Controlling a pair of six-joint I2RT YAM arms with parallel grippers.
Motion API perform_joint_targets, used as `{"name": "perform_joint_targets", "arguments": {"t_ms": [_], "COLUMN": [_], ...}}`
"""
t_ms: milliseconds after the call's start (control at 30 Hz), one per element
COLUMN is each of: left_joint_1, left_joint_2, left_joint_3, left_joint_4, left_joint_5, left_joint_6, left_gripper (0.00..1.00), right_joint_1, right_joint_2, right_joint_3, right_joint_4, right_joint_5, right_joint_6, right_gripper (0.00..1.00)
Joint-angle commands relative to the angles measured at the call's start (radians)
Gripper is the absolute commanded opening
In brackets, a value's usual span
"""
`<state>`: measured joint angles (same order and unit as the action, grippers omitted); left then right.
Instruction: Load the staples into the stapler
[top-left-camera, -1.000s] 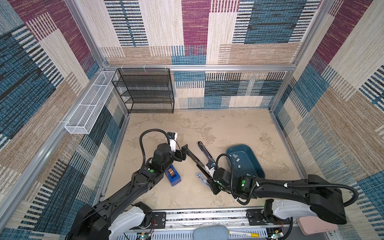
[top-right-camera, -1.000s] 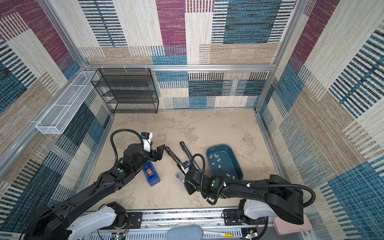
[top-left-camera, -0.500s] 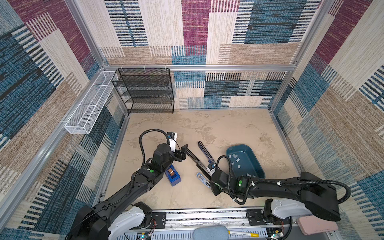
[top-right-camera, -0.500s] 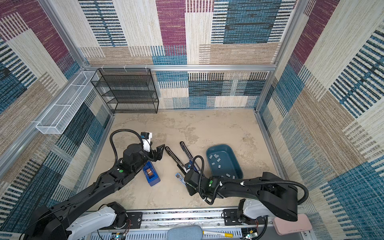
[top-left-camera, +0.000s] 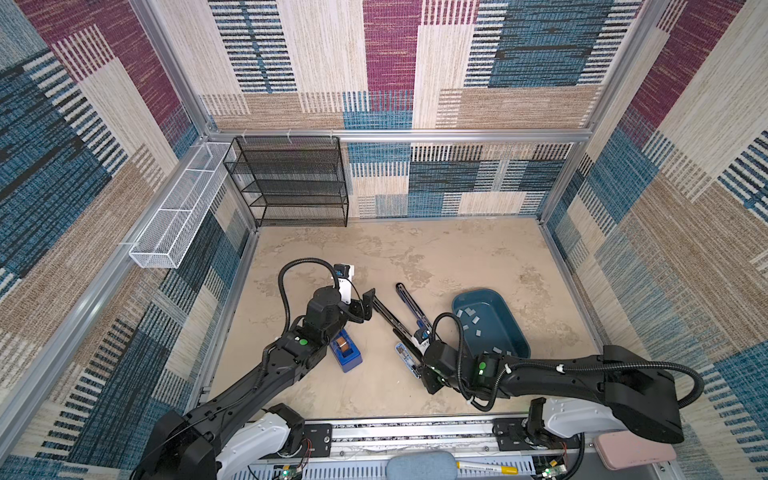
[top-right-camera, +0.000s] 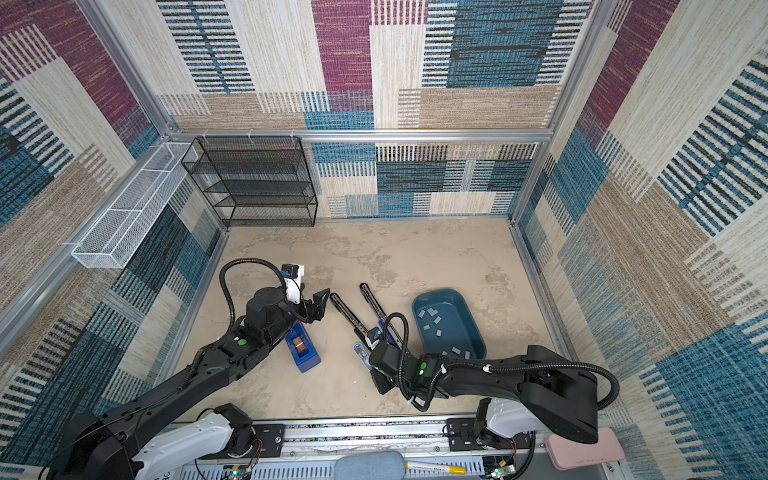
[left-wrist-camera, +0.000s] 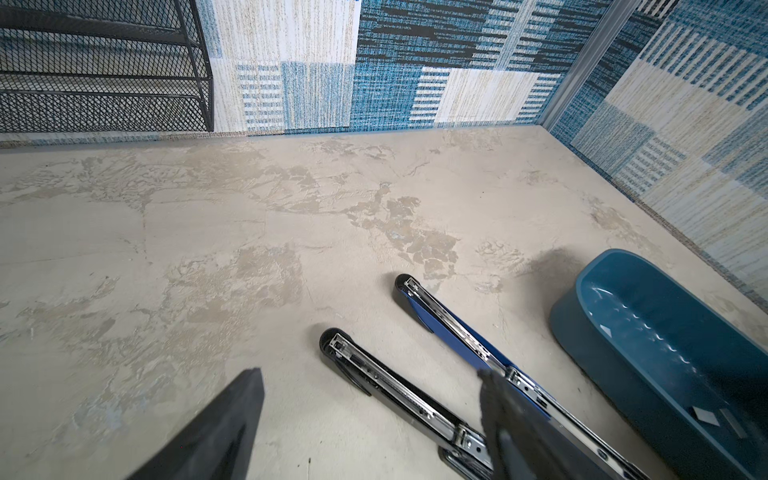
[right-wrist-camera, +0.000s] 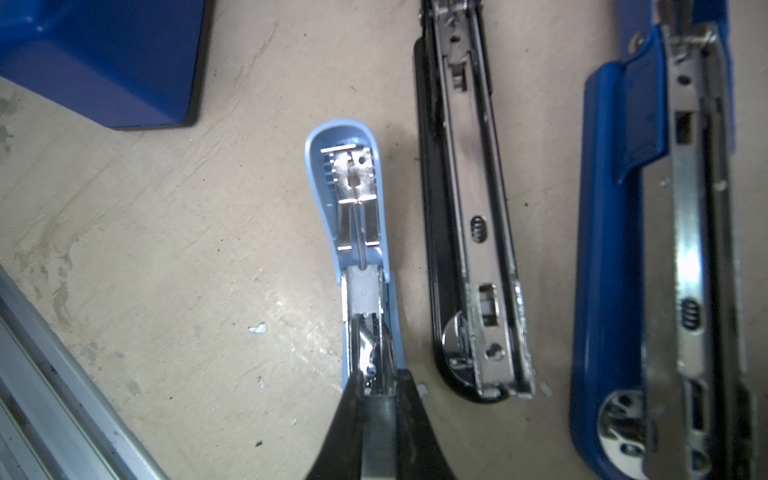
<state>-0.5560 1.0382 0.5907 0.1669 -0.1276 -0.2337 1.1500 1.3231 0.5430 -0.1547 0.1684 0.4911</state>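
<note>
Three staplers lie opened flat on the table: a small light-blue stapler (right-wrist-camera: 353, 199) (top-left-camera: 405, 357), a black one (right-wrist-camera: 469, 208) (top-left-camera: 384, 316) and a blue one (right-wrist-camera: 615, 249) (top-left-camera: 409, 305). Loose staples (top-left-camera: 471, 320) (top-right-camera: 432, 320) lie in the teal tray (top-left-camera: 473, 293). My right gripper (right-wrist-camera: 379, 376) (top-left-camera: 426, 370) is shut on a grey strip of staples (right-wrist-camera: 376, 436), its tips at the light-blue stapler's metal channel. My left gripper (left-wrist-camera: 369, 371) (top-left-camera: 365, 305) is open above the far end of the black stapler and holds nothing.
A blue tape dispenser (top-left-camera: 345, 353) (right-wrist-camera: 104, 62) stands left of the staplers, under the left arm. A black mesh shelf (top-left-camera: 291, 183) stands at the back left, and a white wire basket (top-left-camera: 178, 212) hangs on the left wall. The metal front rail (right-wrist-camera: 62, 395) runs close by.
The right arm has shifted slightly while its gripper stays at the light-blue stapler. The left arm has not moved.
</note>
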Motion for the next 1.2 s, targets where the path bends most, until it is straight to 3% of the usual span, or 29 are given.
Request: {"name": "perform_joint_targets", "arguments": {"t_ms": [0,267,500,1167], "left_joint_1": [0.001,0.001,0.001,0.001], "left_joint_2": [0.002,0.000,-0.007,0.005], "left_joint_3": [0.001,0.006,0.001,0.000], "left_joint_4": [0.037,0.027,0.029,0.037], "left_joint_5": [0.003,-0.007,-0.006,-0.015], "left_joint_6": [-0.012,-0.011,-0.012,-0.009], "left_gripper": [0.85,0.85,0.85,0.85], "right_joint_1": [0.001,0.038,0.044,0.045], "right_joint_2": [-0.010,-0.030,0.004,0.065], "right_joint_3": [0.003,0.019,0.026,0.013], "right_joint_4": [0.018,0.077,0.113,0.153], "right_joint_5": [0.027,0.079,0.178,0.089], "right_joint_6": [0.004,0.025,-0.063,-0.075], "right_gripper": [0.00,0.00,0.00,0.00]}}
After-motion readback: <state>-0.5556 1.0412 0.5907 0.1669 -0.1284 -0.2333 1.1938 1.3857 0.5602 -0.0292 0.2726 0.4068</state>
